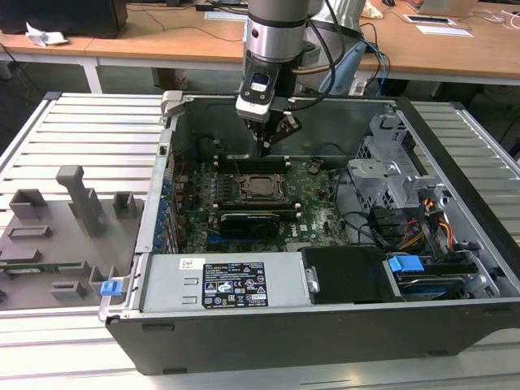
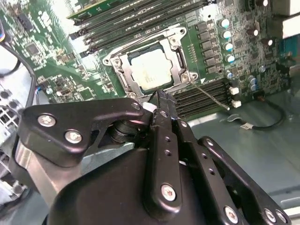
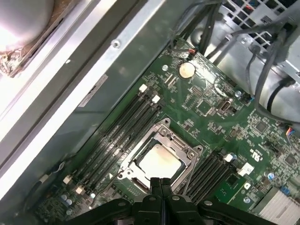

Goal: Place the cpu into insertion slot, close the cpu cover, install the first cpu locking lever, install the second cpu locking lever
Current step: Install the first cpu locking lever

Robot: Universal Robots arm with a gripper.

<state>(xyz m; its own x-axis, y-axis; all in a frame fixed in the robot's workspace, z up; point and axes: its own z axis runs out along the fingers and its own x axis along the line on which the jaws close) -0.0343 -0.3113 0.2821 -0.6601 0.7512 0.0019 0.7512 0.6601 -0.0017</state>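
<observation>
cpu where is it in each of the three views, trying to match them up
Exterior view: the cpu lies mid-motherboard, directly under the gripper.
Second wrist view: cpu inside the socket frame, just beyond the gripper tip.
First wrist view: cpu likewise, just beyond the tip.
Shared landmark: the black memory slots flanking the socket frame.

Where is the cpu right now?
In the exterior view, the cpu lies on the motherboard, between the memory slots and the black card, beneath the end effector.
</observation>
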